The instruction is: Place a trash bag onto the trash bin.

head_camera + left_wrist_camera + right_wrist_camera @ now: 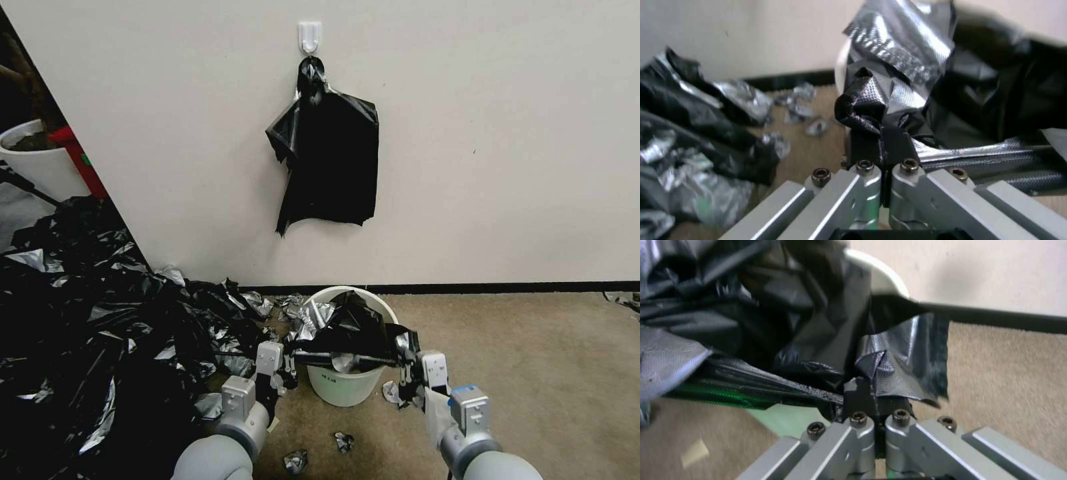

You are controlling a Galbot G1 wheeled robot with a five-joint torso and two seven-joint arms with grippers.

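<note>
Both grippers clamp the trash bag [347,330] at lower centre of the head view: left gripper [288,363] on its left edge, right gripper [405,367] on its right, film stretched between. Bag sits bunched over the trash bin [343,387], partly inside; judged about halfway, since the front rim looks uncovered and the mouth needs spreading around it.

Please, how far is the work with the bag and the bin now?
Done: left pincer and right pincer each clamp an edge of the trash bag. In hand: it hangs stretched across the trash bin mouth. Left: its opening is not yet folded over the rim.
</note>
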